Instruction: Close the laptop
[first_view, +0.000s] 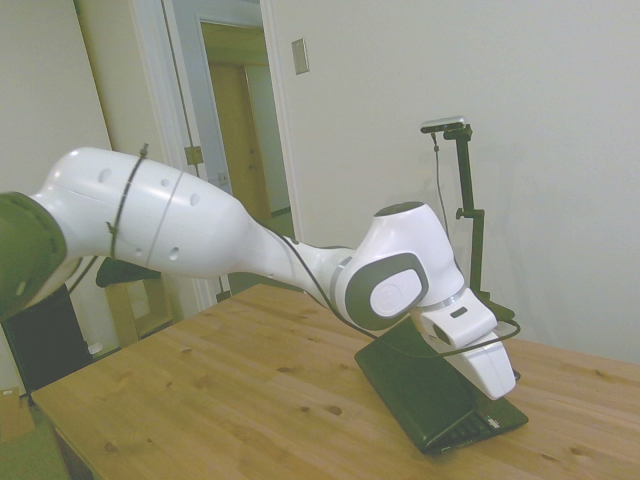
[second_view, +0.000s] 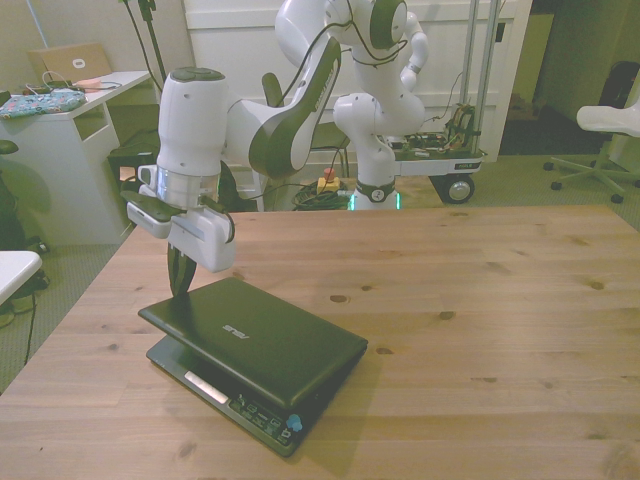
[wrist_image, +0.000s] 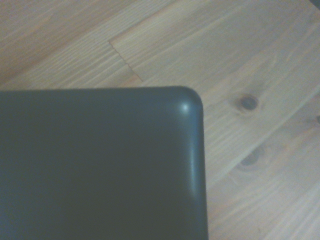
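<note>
Side view: the laptop (first_view: 440, 395) lies on the far right part of the wooden counter (first_view: 220, 390), its lid lowered most of the way over the keyboard, with a wedge of gap left at the near edge. The white arm reaches in from the left, and the gripper (first_view: 497, 385) is at the lid's right end; the jaws are hidden behind the hand, so their state cannot be told.

Front view: the laptop (second_view: 255, 350) sits at the front view's left, long axis running diagonally. The gripper (second_view: 181, 280) points down at the raised far-left corner of the lid, just past its far edge, with bare table beneath; dark fingers appear close together. A small silver logo shows on the lid, too small to read.

Wrist view: one rounded lid corner (wrist_image: 187, 105) over bare wood.
</note>
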